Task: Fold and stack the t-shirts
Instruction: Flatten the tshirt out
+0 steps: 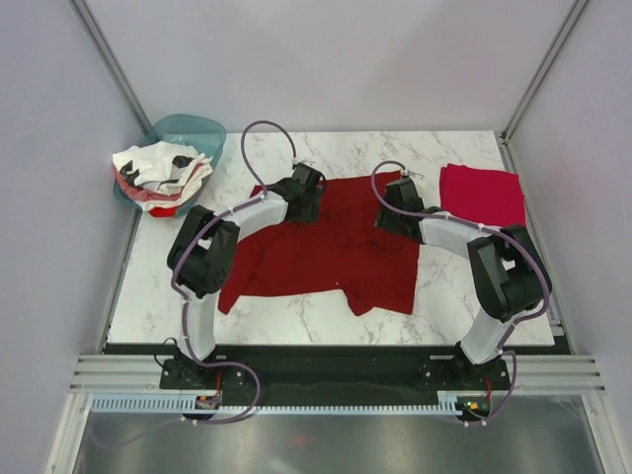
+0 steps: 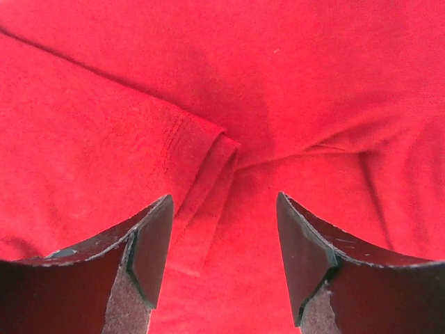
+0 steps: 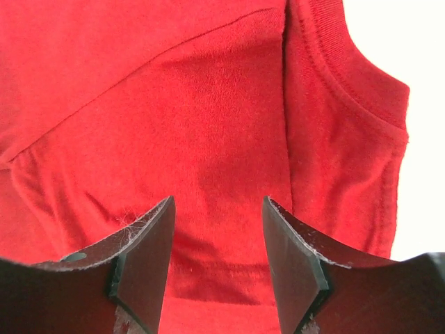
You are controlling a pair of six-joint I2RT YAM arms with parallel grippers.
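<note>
Left gripper (image 2: 222,233): jaws apart, nothing pinched, low over the dark red t-shirt (image 1: 326,255). A doubled-over sleeve hem (image 2: 205,181) lies on the cloth just ahead of its fingers (image 2: 149,254). Right gripper (image 3: 217,226): jaws apart too, nothing between them, cloth flat underneath. It hovers beside a stitched, ribbed edge (image 3: 334,118) of the same shirt; can't tell if that is neck or sleeve. Bare white tabletop shows just past that edge. From above, both grippers sit at the shirt's far side, left one near the middle of it, right one on the far-right corner, arms reaching in from the near edge. The shirt is spread mid-table, wrinkled, on the white marble table (image 1: 296,318). A crimson-pink t-shirt (image 1: 482,195) lies folded into a neat rectangle at the far right, apart from the spread one. At the far left corner, white t-shirts with black and red marks (image 1: 158,170) are heaped loose in a teal plastic basin (image 1: 197,128), spilling over its near rim.
</note>
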